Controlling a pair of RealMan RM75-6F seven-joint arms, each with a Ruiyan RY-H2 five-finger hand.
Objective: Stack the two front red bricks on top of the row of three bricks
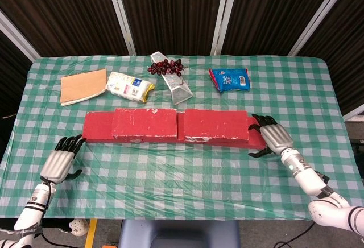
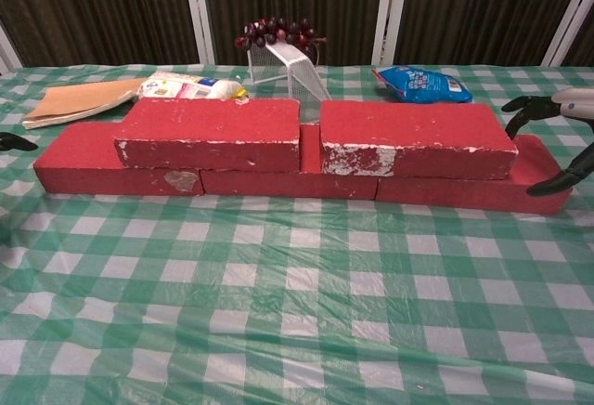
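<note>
Right hand [image 1: 273, 135] sits w/ fingers spread, holding nothing, at the right end of the bottom row [image 2: 473, 189]; left hand [image 1: 60, 160] likewise empty, near the left end. Both top bricks [image 2: 212, 133] [image 2: 416, 138] already sit stacked. Bump that end & you'll shift the stack. Bare cloth in front gives room to pull back.

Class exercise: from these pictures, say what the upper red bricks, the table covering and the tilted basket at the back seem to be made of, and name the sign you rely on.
Upper red bricks: probably painted foam or a light block, matte; white shows where the red has chipped along the edges.
Table covering: likely thin plastic sheet, glossy; it wrinkles and catches glare over the green check.
Tilted basket: seems white-coated wire mesh; you can see through its grid.
</note>
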